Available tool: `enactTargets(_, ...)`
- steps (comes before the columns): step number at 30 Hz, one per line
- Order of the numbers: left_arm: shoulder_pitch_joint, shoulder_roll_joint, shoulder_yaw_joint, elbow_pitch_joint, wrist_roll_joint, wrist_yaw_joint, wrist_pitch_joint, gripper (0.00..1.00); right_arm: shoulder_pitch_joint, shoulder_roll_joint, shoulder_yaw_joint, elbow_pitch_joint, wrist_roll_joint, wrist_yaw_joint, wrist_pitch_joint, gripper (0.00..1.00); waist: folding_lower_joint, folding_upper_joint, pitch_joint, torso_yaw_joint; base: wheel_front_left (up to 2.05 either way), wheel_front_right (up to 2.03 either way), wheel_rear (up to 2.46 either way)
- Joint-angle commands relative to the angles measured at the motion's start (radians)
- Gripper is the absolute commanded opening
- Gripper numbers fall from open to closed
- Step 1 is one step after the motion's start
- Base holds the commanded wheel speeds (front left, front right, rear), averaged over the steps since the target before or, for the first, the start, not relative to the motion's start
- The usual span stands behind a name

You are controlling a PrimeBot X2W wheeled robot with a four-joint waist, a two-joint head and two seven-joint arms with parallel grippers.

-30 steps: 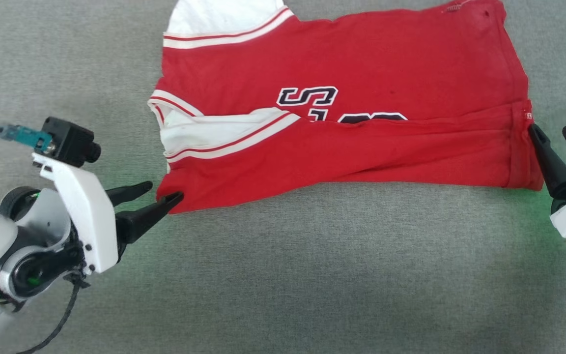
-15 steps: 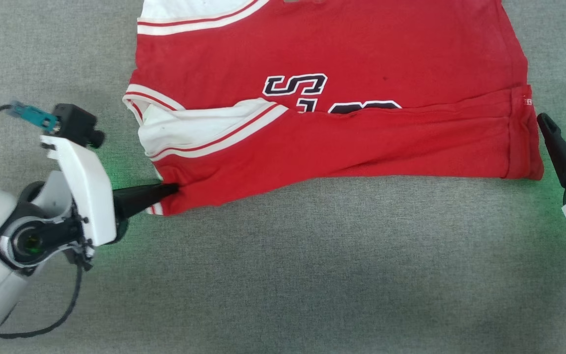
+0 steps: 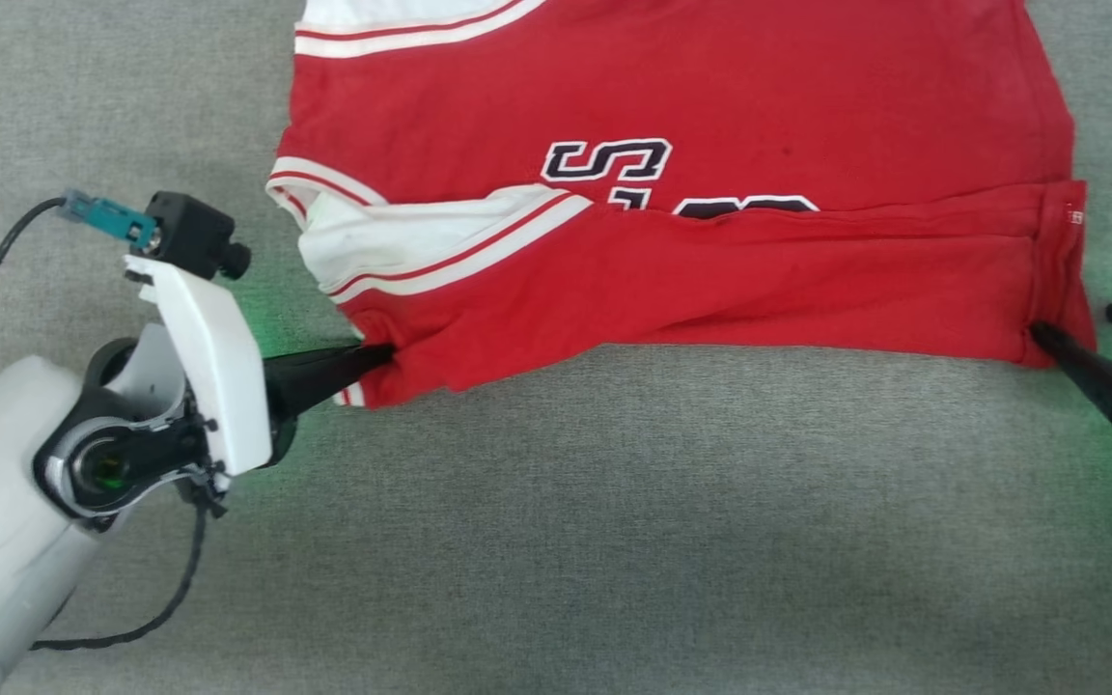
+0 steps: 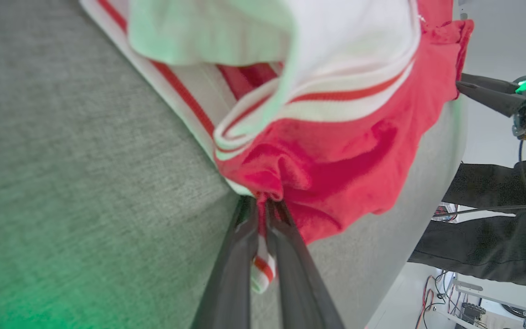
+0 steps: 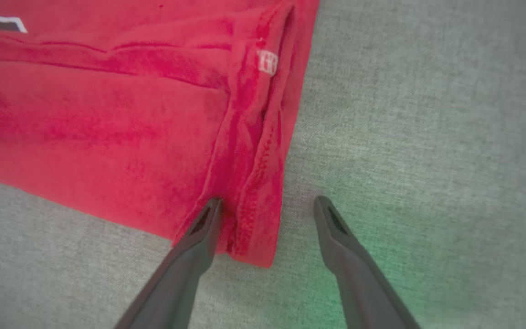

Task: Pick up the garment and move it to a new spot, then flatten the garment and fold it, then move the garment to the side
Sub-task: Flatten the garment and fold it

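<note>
And the left gripper has snapped shut! A second ago its fingers stood spread at the lower-left corner of the garment. Now they pinch that corner tight, with red cloth bunched between them and a striped end of trim poking out below the grip in the left wrist view.

Outward from there, the garment lies spread across the upper half of the head view on the grey mat. Its near edge is already folded over, and the white sleeve sits at left centre.

At the right edge, the right gripper has moved in on the lower-right corner but holds nothing. It is wide open, one finger on the hem and the other on bare mat.

One corner is secured and one is not. By my reading, the right must close before both arms can lift for the next fold.
</note>
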Motion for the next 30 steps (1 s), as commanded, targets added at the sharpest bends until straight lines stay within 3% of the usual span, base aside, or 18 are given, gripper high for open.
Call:
enactTargets(1, 0.002, -0.028, -0.022, 0.009, 0.013, 0.004, -0.003, 0.00, -0.007, 0.013, 0.013, 0.023, 0.017, 0.000, 0.042, 1.00, 0.0000, -0.0001, 0.005, 0.009, 0.00, 0.00, 0.00)
enactTargets(3, 0.000, -0.040, -0.027, 0.008, 0.023, 0.004, -0.011, 0.00, -0.009, 0.015, 0.021, 0.043, 0.022, 0.000, 0.083, 1.00, 0.0000, -0.0001, 0.008, 0.019, 0.00, 0.00, 0.00)
enactTargets(5, -0.004, -0.049, -0.028, 0.007, 0.029, 0.004, -0.024, 0.00, -0.005, 0.003, 0.040, 0.059, 0.019, 0.000, 0.110, 0.22, 0.0000, -0.0001, 0.010, 0.030, 0.00, 0.00, 0.00)
enactTargets(6, -0.005, -0.051, -0.028, 0.007, 0.031, 0.004, -0.030, 0.00, -0.004, -0.001, 0.043, 0.064, 0.021, 0.000, 0.113, 0.00, 0.0000, -0.0001, 0.011, 0.035, 0.00, 0.00, 0.00)
enactTargets(17, 0.047, -0.017, -0.006, -0.026, 0.011, 0.003, -0.123, 0.00, 0.064, 0.013, -0.029, 0.029, 0.036, 0.000, 0.039, 0.00, 0.0000, -0.0001, -0.053, 0.063, 0.00, 0.00, 0.00)
enactTargets(30, 0.226, 0.147, 0.002, -0.224, -0.001, 0.006, -0.212, 0.00, 0.265, 0.015, -0.137, -0.119, 0.039, 0.000, 0.085, 0.00, 0.0000, -0.0001, -0.114, 0.071, 0.00, 0.00, 0.00)
